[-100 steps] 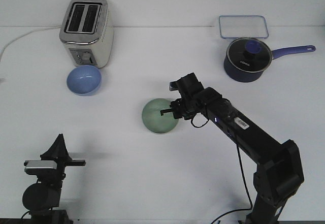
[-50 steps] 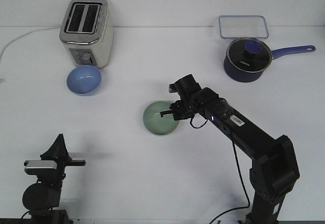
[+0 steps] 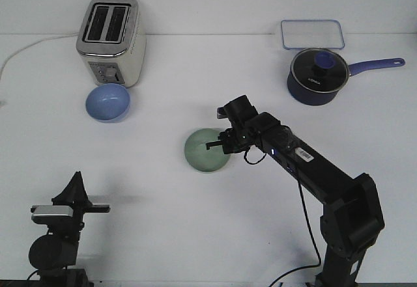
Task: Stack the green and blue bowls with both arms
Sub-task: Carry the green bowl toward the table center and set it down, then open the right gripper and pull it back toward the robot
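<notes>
Since a second ago, my right arm has swung slightly left and settled; over the last half second almost nothing shifts, and the pale mint green round bowl (image 3: 204, 150) sits where it sat. My right pincer (image 3: 220, 144) is at that bowl's right-hand rim, in the middle of the white table (image 3: 195, 235). From the front I see one thin black finger reaching over the rim toward the hollow, but the wrist body hides the other one, so I cannot tell how wide the fingers stand or whether they have closed on the rim. I judge I am placed here astride the wall of the bowl, one finger inside and one outside, because a thin rim is the only grip a round bowl offers.

That bowl stands upright, mouth up, flat on the table; being round, it has no long axis to line up with, so any point on the rim would do.

The light periwinkle blue round bowl (image 3: 108, 102) also stands mouth up, well apart to the far left, just in front of the cream and chrome two-slot toaster (image 3: 111, 40). My left pincer (image 3: 73, 199) is held well above the table at the near left corner, holding nothing that I can see; it is shut. It seems parked well in front of the blue bowl.
</notes>
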